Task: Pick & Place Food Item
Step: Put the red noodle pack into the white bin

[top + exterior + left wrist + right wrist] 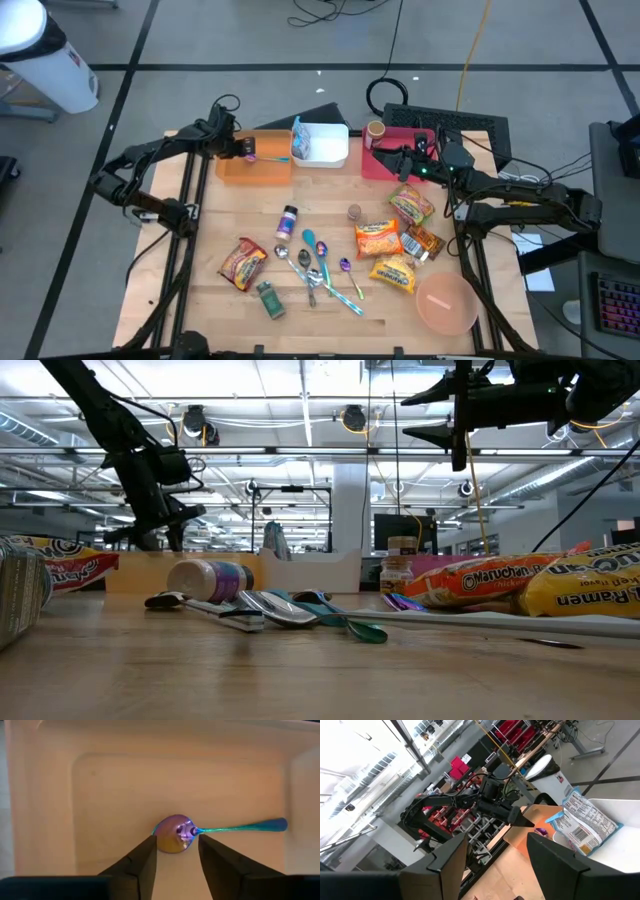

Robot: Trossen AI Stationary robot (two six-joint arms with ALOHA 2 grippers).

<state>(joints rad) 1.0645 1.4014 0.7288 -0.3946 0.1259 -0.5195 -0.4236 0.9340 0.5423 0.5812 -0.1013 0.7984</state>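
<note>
1. The left gripper (250, 149) hangs over the orange bin (232, 169) at the back left of the wooden table (215, 235).
2. In the left wrist view, its two dark fingers (142, 865) stand a little apart, one on each side of the bowl of a shiny purple and teal spoon (200, 829).
3. I cannot tell if the fingers touch the spoon. It lies on the floor of the orange bin.
4. The right gripper (392, 155) is up in the air over the red bin (378, 165) at the back right. Its fingers are apart and hold nothing.
5. A white bin (328, 146) sits between the two other bins. A blue and white food packet (298, 139) leans in it.
6. Four ramen packs lie on the table. One (243, 263) is at the front left. Three more (379, 238) lie close together on the right.
7. More spoons (318, 268) lie in the middle of the table, near a small jar (288, 221) that lies on its side.
8. A pink bowl (446, 303) sits at the front right corner.
</note>
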